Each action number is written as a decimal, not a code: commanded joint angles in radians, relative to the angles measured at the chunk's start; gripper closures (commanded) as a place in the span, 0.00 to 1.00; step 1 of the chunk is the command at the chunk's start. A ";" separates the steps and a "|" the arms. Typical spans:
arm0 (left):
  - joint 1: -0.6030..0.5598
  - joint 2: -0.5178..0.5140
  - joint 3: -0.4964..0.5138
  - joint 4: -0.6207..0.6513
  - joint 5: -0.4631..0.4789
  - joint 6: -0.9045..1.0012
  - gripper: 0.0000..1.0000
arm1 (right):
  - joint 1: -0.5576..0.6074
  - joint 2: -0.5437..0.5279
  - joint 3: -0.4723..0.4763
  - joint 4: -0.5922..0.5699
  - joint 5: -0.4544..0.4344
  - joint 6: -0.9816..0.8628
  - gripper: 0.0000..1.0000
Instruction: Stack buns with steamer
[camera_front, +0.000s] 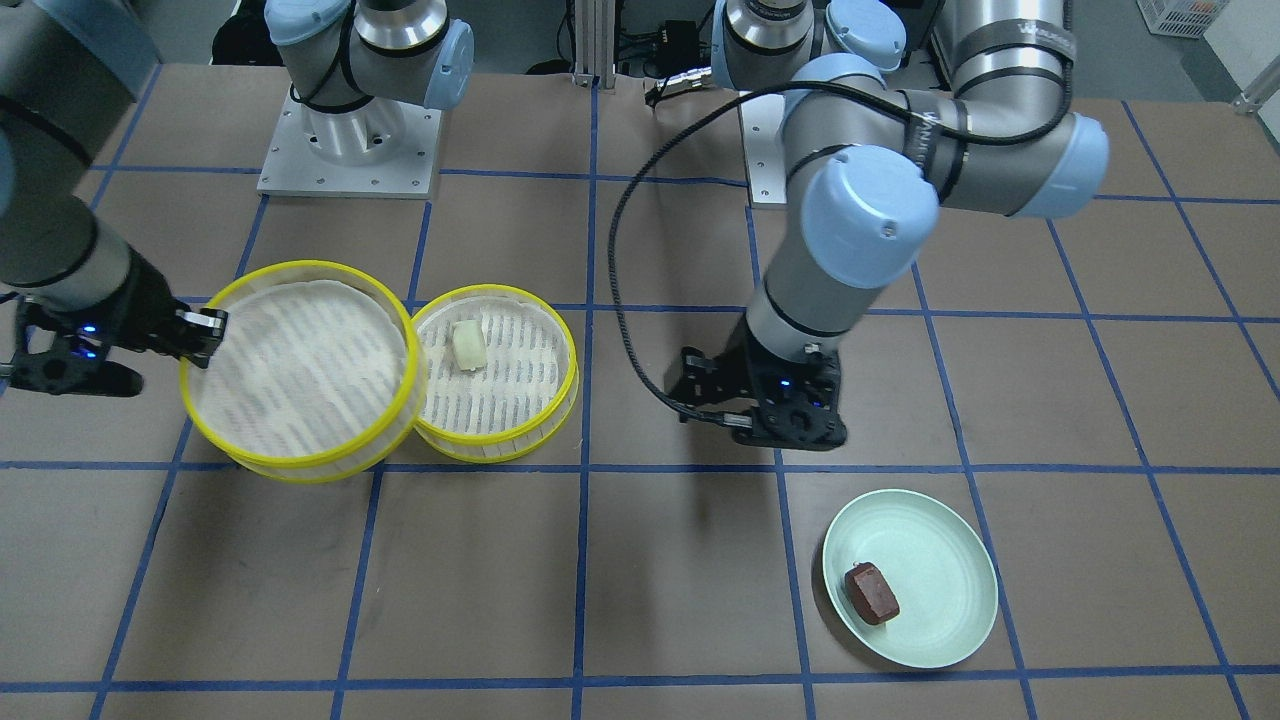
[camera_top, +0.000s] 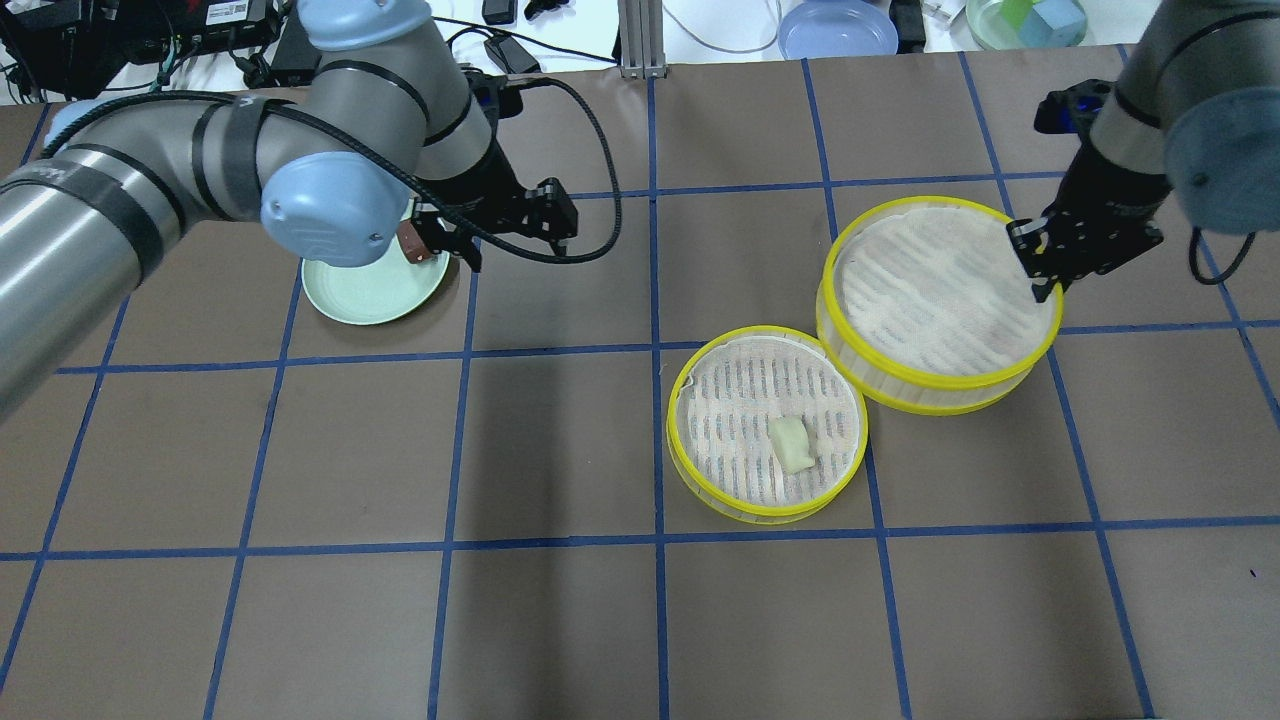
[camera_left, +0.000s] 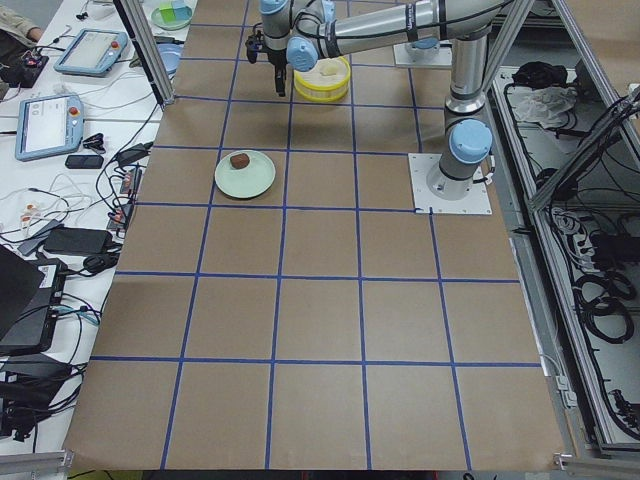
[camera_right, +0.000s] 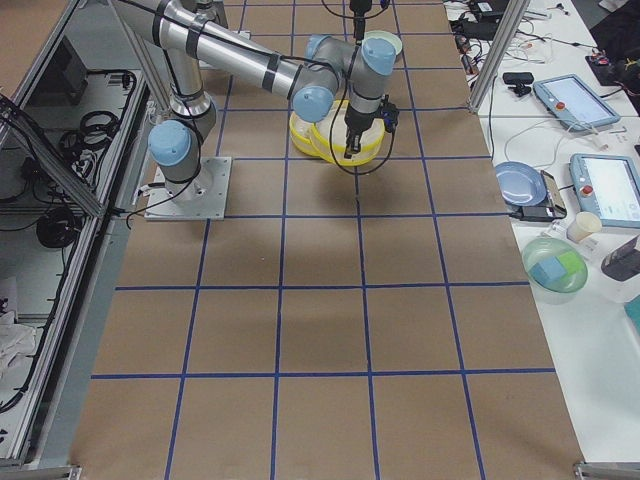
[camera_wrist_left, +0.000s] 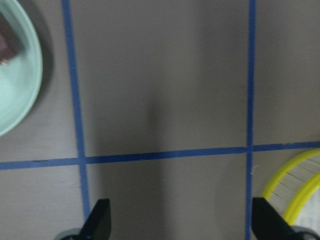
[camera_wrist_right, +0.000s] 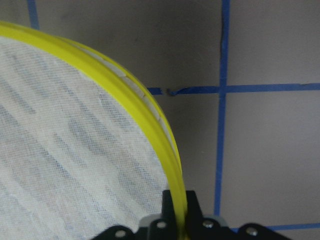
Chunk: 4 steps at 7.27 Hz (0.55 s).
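**Overhead exterior to wrists: one bun loaded, one waiting on the plate**

Overhead exterior: the cream bun (camera_top: 792, 443) lies on the floor of the bun tier (camera_top: 700, 495), which sits on the table (camera_top: 550, 620). The empty tier (camera_top: 930, 290) overlaps that tier's rim. The right gripper (camera_top: 1040, 265) is at the empty tier's outer edge. The left gripper (camera_top: 510, 235) hangs beside the plate (camera_top: 360, 295), where the brown bun (camera_top: 410, 243) is half hidden by the arm.

Exterior front-facing: the brown bun lies alone on the plate, well apart from the left gripper, which carries nothing and hangs above bare table between plate and tiers. The empty tier looks larger than the bun tier and covers part of its rim. I judge it lifted or tipped, though I cannot be sure.

Exterior left and exterior right: the arms hide much of the tiers, and both views are too small to add anything more.

Left wrist-mounted: the fingertips (camera_wrist_left: 100, 222) are spread wide, with only table between them. The plate's edge and a sliver of brown bun sit at the upper left.

Right wrist-mounted: the fingers (camera_wrist_right: 192, 205) pinch the yellow rim, one on each side, so this gripper is clamped on the empty tier.

Progress, as I judge it: the cream bun is placed. The brown bun has yet to go into a tier, and the tiers are not yet stacked squarely.
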<state>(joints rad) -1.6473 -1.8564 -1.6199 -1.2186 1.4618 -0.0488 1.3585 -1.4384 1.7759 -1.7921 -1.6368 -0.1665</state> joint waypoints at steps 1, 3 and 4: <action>0.140 -0.024 0.000 0.034 0.043 0.131 0.01 | 0.175 0.001 0.094 -0.154 -0.005 0.114 1.00; 0.155 -0.087 0.000 0.144 0.046 0.130 0.02 | 0.202 -0.002 0.172 -0.217 0.009 0.124 1.00; 0.156 -0.130 0.000 0.200 0.046 0.112 0.06 | 0.214 -0.016 0.193 -0.222 0.011 0.114 1.00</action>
<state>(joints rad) -1.4975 -1.9380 -1.6198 -1.0897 1.5064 0.0746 1.5551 -1.4436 1.9361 -1.9952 -1.6308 -0.0478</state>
